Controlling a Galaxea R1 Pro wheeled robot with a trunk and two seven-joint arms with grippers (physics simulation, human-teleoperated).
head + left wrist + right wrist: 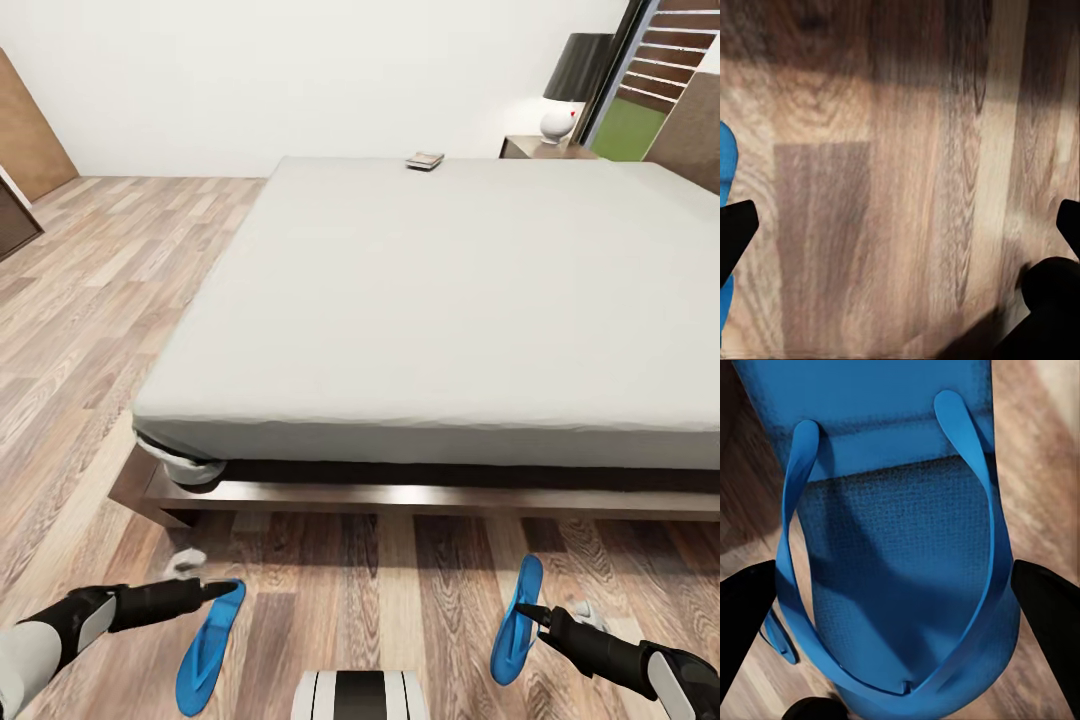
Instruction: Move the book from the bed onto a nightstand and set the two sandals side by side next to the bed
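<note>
The book (425, 160) lies at the far edge of the bed (440, 300), near a nightstand (540, 148). The left blue sandal is on the floor in front of the bed, the right one held up off it. My left gripper (226, 589) (900, 225) is open, its tips just beside the left sandal (210, 645) (726, 169), with bare floor between its fingers (735, 232). On the right sandal (517, 620) (900, 547), my right gripper (527, 611) (896, 607) has a finger against each side edge, the sole and Y-strap between them.
A white lamp with a dark shade (565, 100) stands on the nightstand. The bed's dark frame (400, 495) runs across in front of me. Wood-plank floor (90, 300) stretches away left of the bed. A brown door (25, 130) is at the far left.
</note>
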